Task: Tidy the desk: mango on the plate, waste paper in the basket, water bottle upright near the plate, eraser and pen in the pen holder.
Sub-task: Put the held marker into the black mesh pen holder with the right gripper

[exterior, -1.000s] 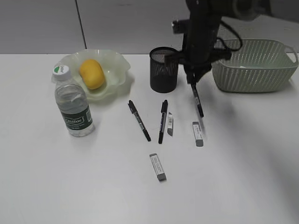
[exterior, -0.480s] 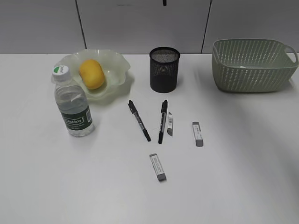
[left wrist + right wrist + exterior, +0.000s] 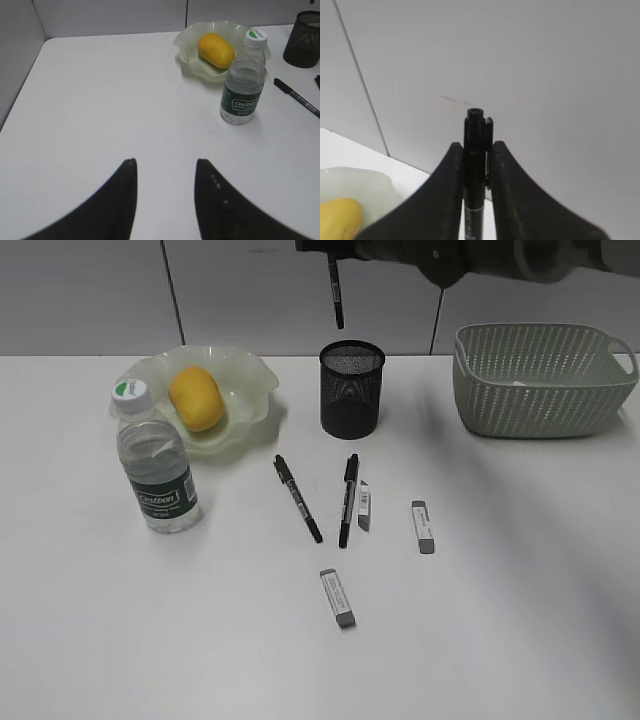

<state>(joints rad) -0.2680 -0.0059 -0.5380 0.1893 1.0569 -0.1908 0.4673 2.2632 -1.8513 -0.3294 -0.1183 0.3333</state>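
Step in hand: dropping a pen into the pen holder point(image 3: 352, 388) — my reading of the scene.
Right hand point(image 3: 475, 165): closed on a black pen point(image 3: 336, 292), clamped between both fingers in the right wrist view; the hand itself is mostly cut off at the top edge of the exterior view.
Held pen, axis: hangs nearly vertical, tip down, long axis in line with the holder's upright wall.
Key relation: the holder's open mouth lies at about 5 o'clock from the pen tip in the exterior view, near but apart. The tip looks slightly toward 9 o'clock of the mouth's centre, so a small shift toward 3 o'clock probably comes before lowering.
Left hand point(image 3: 165, 200): fingers apart, gripping nothing, high over bare desk point(image 3: 100, 100), well apart from the holder. The right arm is the nearer.
Already placed: mango point(image 3: 196, 397) in the plate point(image 3: 250, 375); water bottle point(image 3: 157, 465) upright just beside it at 7 o'clock.
Still on the desk: two pens point(image 3: 298, 497) and three erasers point(image 3: 424, 526), at 6 o'clock of the holder.
Basket point(image 3: 540, 380): at 3 o'clock of the holder; something white shows through the lattice, too unclear to name.
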